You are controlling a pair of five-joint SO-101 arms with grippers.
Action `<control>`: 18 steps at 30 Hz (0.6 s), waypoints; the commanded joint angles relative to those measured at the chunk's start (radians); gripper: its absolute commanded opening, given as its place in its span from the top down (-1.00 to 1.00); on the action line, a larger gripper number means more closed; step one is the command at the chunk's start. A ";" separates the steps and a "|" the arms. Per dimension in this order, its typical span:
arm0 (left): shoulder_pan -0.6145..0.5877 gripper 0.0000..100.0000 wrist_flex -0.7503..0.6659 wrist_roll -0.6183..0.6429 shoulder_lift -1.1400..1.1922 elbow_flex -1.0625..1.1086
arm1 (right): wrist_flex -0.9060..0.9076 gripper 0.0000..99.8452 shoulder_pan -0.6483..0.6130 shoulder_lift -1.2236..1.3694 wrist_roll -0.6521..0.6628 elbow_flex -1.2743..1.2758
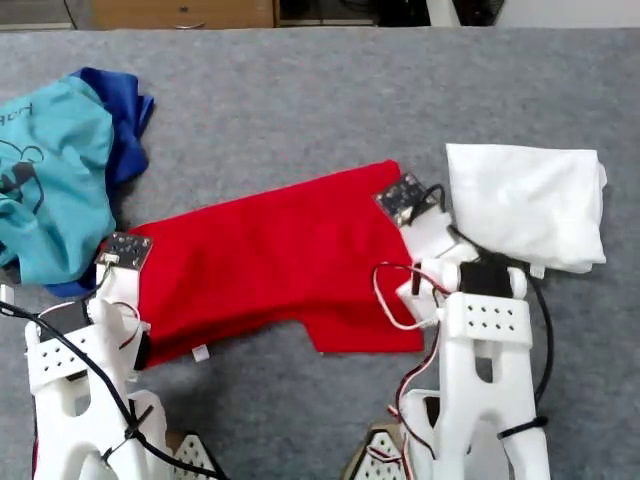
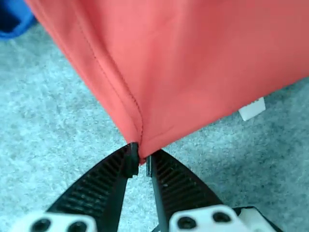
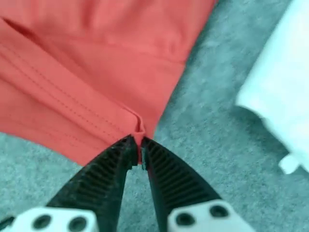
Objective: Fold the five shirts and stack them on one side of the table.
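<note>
Left gripper (image 2: 139,162) and right gripper (image 3: 139,145) each clamp a fold of the red shirt (image 1: 270,260), spread across the middle of the tabletop (image 1: 300,100). Toward the right edge lies a folded white shirt (image 1: 525,200); a teal shirt (image 1: 55,170) and a blue shirt (image 1: 125,130) are heaped at the left edge.

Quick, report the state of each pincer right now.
The left pincer is shut on the red shirt, pinching its edge.
The right pincer is shut on the red shirt too, pinching a folded edge.
</note>
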 commanded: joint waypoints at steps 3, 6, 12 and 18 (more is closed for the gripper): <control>-0.014 0.96 -0.029 -0.034 -0.013 0.032 | -0.023 1.00 0.010 -0.022 0.028 0.038; -0.008 0.96 -0.034 -0.032 -0.013 0.035 | -0.025 1.00 0.010 -0.022 0.025 0.039; 0.023 0.96 -0.034 -0.035 -0.015 0.044 | -0.035 1.00 0.016 -0.022 0.026 0.036; 0.023 0.96 -0.035 -0.035 -0.024 0.049 | -0.003 1.00 0.010 -0.022 0.064 0.033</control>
